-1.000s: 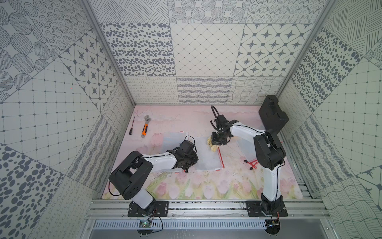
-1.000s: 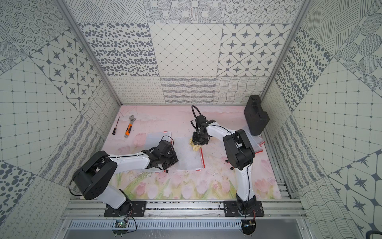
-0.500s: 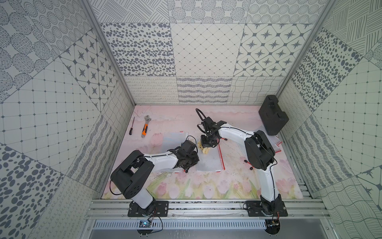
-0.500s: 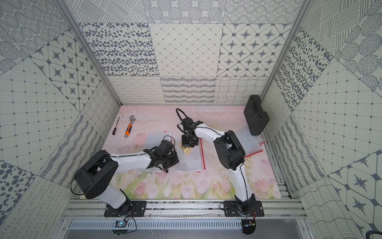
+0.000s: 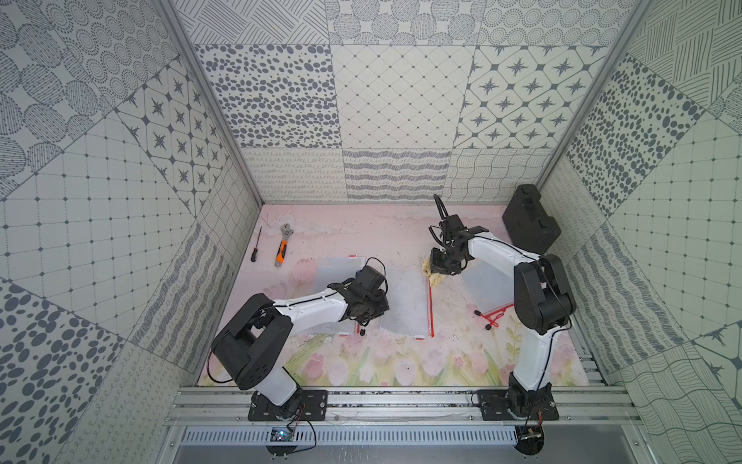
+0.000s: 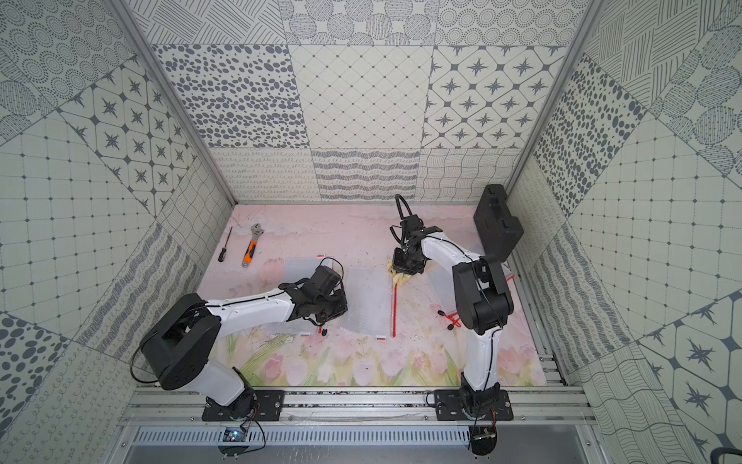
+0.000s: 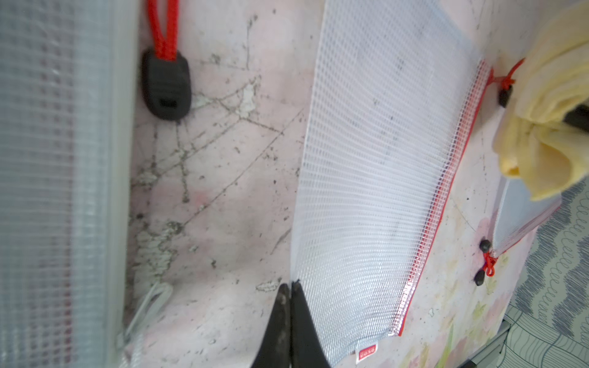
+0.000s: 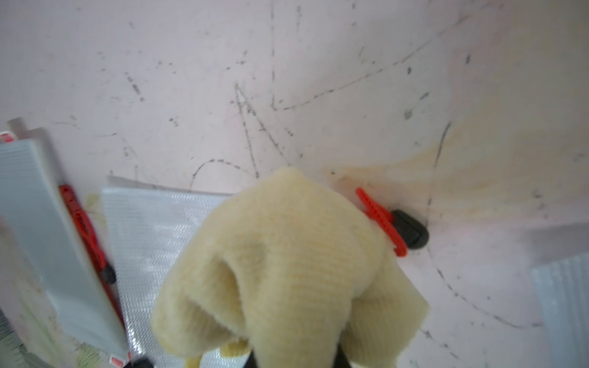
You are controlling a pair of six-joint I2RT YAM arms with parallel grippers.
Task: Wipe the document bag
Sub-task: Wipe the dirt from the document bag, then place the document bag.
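The document bag (image 5: 405,301) is a clear mesh pouch with a red zipper along its right side, lying flat mid-table in both top views (image 6: 367,301). My left gripper (image 7: 290,284) is shut on the bag's left edge (image 7: 376,178), pinching it between its tips. My right gripper (image 5: 441,265) is shut on a yellow cloth (image 8: 287,267), which hangs over the bag's far right corner beside the zipper pull (image 8: 409,234). The cloth hides the right fingertips.
A second mesh bag (image 5: 337,269) lies under my left arm, a third (image 5: 488,287) under my right arm. An orange-handled wrench (image 5: 283,249) and a screwdriver (image 5: 255,249) lie far left. A black case (image 5: 530,225) leans at the far right wall.
My right gripper swept the cloth left across the bag's far end, then back right to the zipper corner. The left arm has stayed put.
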